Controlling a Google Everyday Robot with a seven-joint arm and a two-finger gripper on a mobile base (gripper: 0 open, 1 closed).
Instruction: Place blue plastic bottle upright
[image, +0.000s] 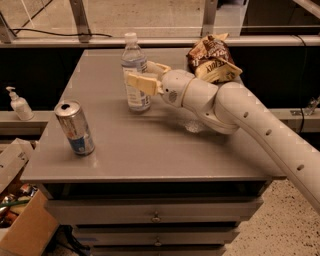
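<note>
The blue plastic bottle, clear with a white cap and a pale label, stands upright on the grey table toward the back centre. My gripper reaches in from the right at label height. One finger lies across the bottle's front and the other runs behind its right side. The gripper is opening around the bottle, whose base rests on the tabletop.
A silver-and-blue drink can stands near the table's front left. A brown snack bag lies at the back right behind my arm. A white pump dispenser sits on a ledge to the left. Cardboard boxes are on the floor at lower left.
</note>
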